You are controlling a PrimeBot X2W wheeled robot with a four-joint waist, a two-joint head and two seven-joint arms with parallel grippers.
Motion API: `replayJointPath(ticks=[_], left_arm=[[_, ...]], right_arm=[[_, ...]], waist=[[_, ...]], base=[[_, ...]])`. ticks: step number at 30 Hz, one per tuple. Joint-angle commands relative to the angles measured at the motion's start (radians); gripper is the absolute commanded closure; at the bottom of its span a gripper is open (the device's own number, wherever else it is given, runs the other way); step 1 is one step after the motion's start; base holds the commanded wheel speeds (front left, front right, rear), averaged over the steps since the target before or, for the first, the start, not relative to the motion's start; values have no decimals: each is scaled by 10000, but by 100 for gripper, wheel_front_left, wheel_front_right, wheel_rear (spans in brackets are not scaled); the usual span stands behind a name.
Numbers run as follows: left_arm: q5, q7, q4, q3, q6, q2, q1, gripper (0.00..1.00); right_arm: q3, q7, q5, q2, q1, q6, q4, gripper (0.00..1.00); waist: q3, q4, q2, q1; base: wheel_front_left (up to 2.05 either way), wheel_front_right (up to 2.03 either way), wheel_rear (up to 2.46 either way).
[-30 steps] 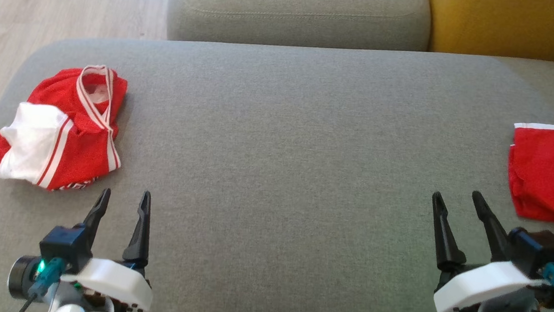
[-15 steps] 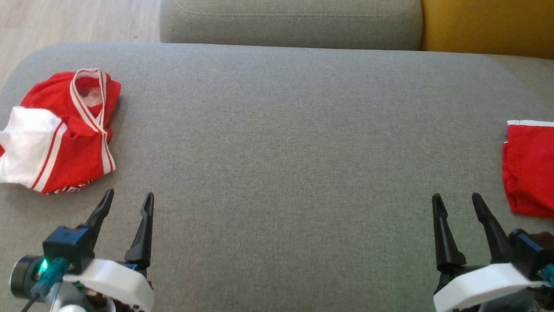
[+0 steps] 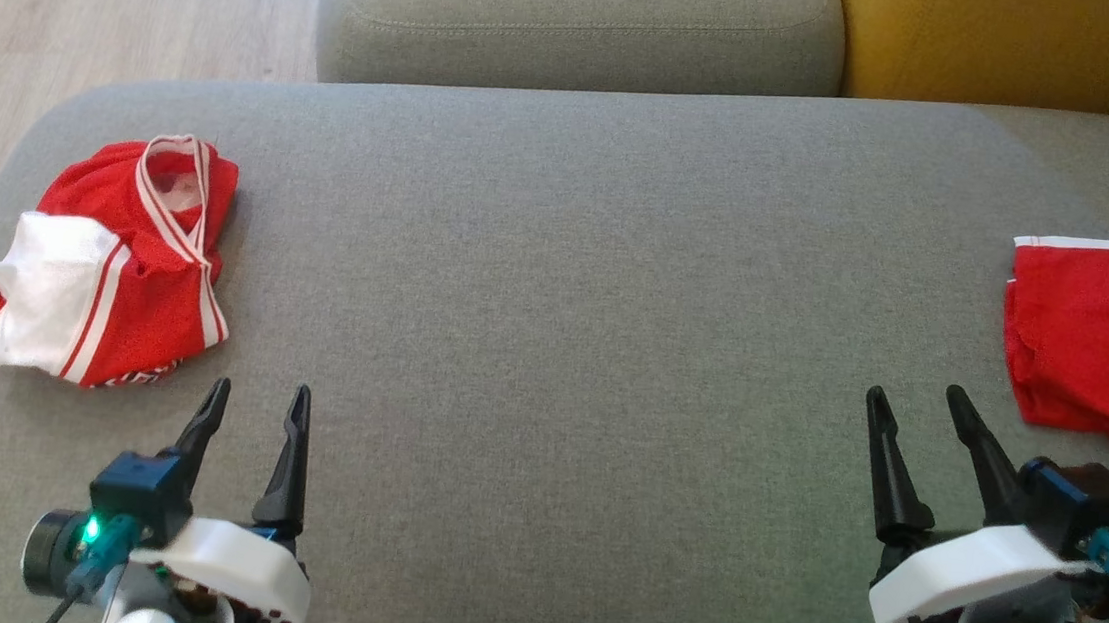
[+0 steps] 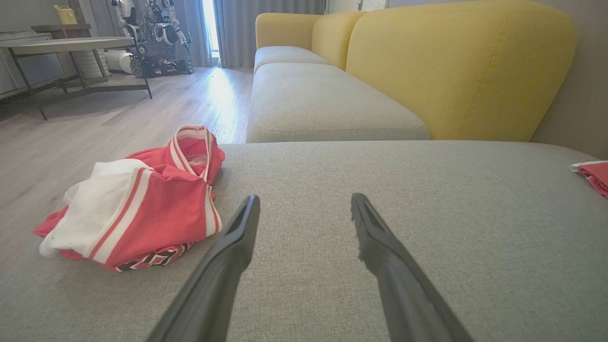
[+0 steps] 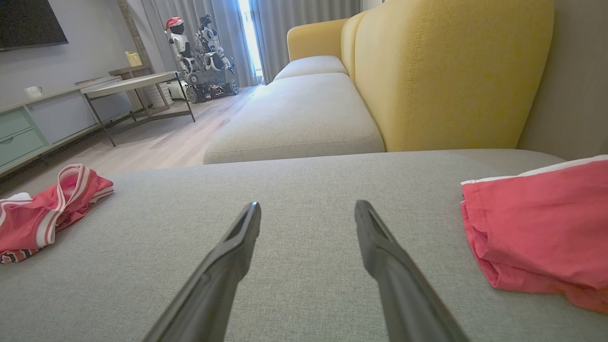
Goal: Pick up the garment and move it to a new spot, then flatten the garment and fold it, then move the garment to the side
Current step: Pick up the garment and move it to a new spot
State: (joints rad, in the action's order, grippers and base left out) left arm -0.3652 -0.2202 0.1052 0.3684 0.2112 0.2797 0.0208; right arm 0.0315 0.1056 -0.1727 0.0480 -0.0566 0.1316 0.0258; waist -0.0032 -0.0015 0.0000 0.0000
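Crumpled garment (image 3: 102,257) left, red cloth (image 3: 1104,340) right

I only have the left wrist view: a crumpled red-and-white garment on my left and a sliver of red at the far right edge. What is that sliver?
Observer: It is a second red garment with a white band along its far edge. It lies fairly flat at the right end of the cushion.
Operator: And my other arm?
Observer: The right gripper is open and empty. It sits to that garment's left and nearer the robot, apart from it.
Operator: How do I sit against the crumpled one, seen from above?
Observer: In the head view, the left gripper is open, its tips just off the near right corner of the crumpled garment, with bare cushion between.
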Motion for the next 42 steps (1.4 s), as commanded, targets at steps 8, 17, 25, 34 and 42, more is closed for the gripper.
replayJointPath(ticks=[8,17,25,34,42], left_arm=[[-174,-22,-281,-391,-57,188,-947,0],[-248,-156,182,-481,-118,88,-1506,0],[-340,-246,636,-562,-218,80,-1702,0],[-339,-327,806,-561,-287,54,-1797,0],[-333,-363,882,-543,-303,0,-1830,0]], right_arm=[[270,-92,197,23,412,-9,643,0],[575,-55,113,23,360,-9,880,0],[805,-43,19,23,366,-9,837,0],[916,-105,72,22,469,-9,831,0],[926,-137,65,22,517,-9,859,0]], waist=[[273,645,0,0],[164,2380,0,0],[94,3662,0,0],[100,4637,0,0],[84,4803,0,0]], base=[[0,0,0],[0,0,0],[0,0,0],[0,0,0],[0,0,0]])
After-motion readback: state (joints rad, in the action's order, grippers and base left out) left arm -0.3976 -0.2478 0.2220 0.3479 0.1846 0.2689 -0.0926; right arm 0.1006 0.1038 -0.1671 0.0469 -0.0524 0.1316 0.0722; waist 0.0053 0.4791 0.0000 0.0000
